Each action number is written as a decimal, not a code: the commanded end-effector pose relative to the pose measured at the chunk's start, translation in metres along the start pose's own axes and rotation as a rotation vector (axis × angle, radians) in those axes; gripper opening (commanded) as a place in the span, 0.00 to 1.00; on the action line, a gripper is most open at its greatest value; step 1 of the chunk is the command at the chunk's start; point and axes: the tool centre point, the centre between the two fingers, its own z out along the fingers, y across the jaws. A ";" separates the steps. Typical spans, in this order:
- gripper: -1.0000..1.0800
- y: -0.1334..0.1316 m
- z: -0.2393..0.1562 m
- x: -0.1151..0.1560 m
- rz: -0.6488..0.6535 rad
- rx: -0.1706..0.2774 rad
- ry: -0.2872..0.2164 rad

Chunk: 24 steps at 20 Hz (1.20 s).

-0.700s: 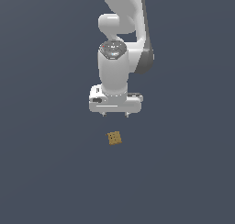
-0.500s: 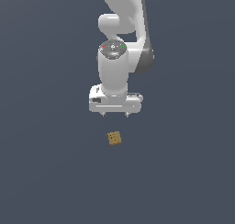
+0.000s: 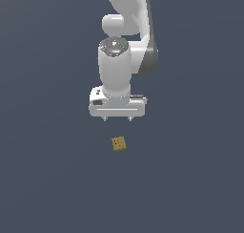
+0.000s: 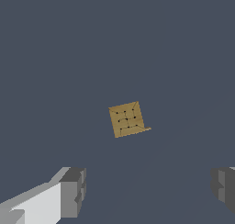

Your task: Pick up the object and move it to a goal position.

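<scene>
The object [image 3: 119,143] is a tiny tan-brown cube with dark dots on its face, lying on the dark grey floor. In the exterior view my white gripper [image 3: 117,118] hangs just above and behind it, not touching it. The jaws stand wide apart and hold nothing. In the wrist view the object [image 4: 127,119] sits out ahead of the gripper [image 4: 149,186], between the lines of the two grey fingertips [image 4: 73,192], with a clear gap to them.
A plain dark grey floor [image 3: 47,179] fills both views. Nothing else stands on it. No goal marker shows.
The arm has barely moved across the frames; the gripper stays open above the cube, and the cube lies in the same spot.
</scene>
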 end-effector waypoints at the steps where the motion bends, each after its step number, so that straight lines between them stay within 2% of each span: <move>1: 0.96 0.000 0.000 0.000 0.000 0.000 -0.001; 13: 0.96 0.000 0.011 0.003 0.112 0.005 -0.005; 24: 0.96 0.000 0.037 0.009 0.376 0.010 -0.017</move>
